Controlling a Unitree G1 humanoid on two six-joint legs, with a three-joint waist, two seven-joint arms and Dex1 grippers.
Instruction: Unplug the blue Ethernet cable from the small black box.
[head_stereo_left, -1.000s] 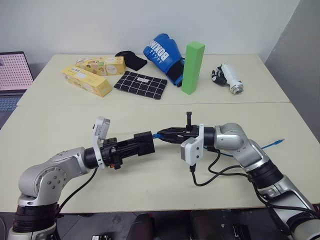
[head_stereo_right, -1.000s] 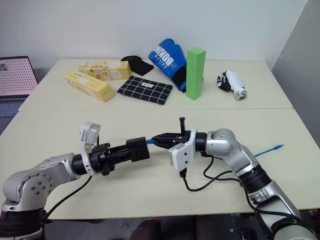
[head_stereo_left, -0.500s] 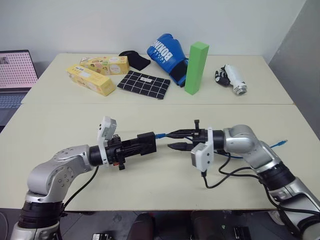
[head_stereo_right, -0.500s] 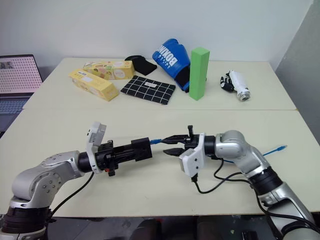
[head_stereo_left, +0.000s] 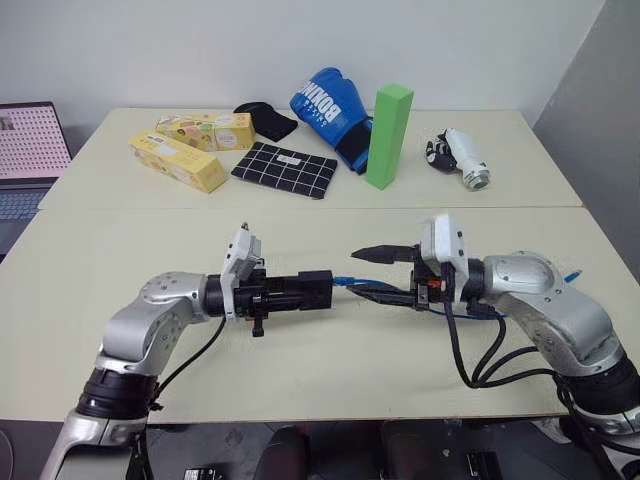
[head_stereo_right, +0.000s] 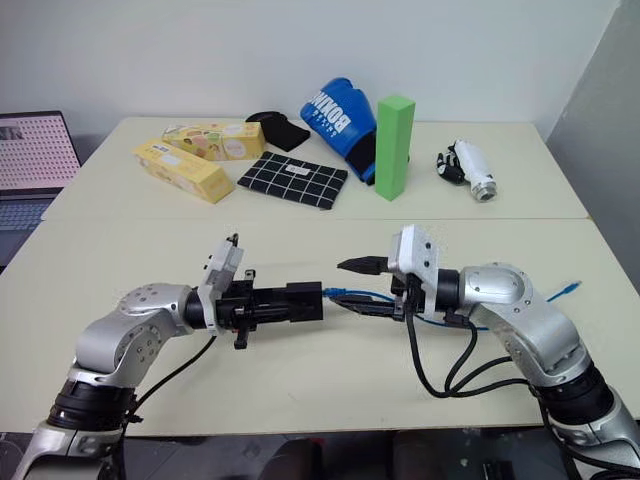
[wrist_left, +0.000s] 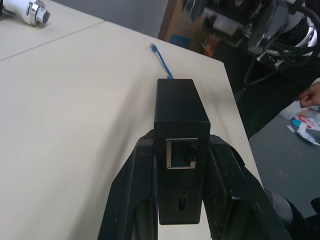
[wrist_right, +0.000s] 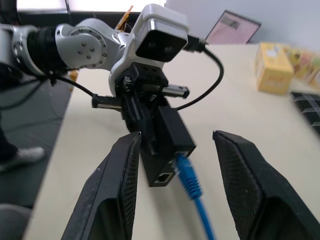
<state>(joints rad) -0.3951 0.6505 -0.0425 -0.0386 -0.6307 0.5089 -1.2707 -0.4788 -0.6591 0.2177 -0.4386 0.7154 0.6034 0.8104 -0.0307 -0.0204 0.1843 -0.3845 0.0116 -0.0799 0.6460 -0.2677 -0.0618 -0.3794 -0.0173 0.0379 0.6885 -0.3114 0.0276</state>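
Left eye view: cream desk (head_stereo_left: 120, 250) spans the scene, made of two tops butted together, seam running left-right at mid depth. Far half holds a blue boxing glove (head_stereo_left: 328, 103), green block (head_stereo_left: 388, 135) standing upright just right of it, black grid pouch (head_stereo_left: 283, 169) lying flat near the glove, two yellow cartons (head_stereo_left: 178, 160) at far left, a black cloth lump (head_stereo_left: 266, 119) behind the pouch, and a white-and-black cylinder item (head_stereo_left: 461, 159) far right. Laptop (head_stereo_left: 28, 140) off the desk's left edge.

Near half: both arms meet at centre, held above the desktop. Left gripper (head_stereo_left: 300, 291) points right, clenched on the box (head_stereo_left: 315, 290), black fingers (wrist_left: 129, 200) on either side of it. In left wrist view the box (wrist_left: 180, 130) sits upright between the fingers with an empty port facing the camera. Right gripper (head_stereo_left: 385, 272) points left, jaws spread apart, one finger above and one below the cable (head_stereo_left: 358, 284), grasping nothing. In right wrist view the cable's (wrist_right: 192, 187) plug sits at the box's (wrist_right: 167, 142) end port; whether fully seated, cannot tell. Cable runs right from the box past the right arm; its free plug end (head_stereo_left: 572, 275) lies on the desk near the right edge.
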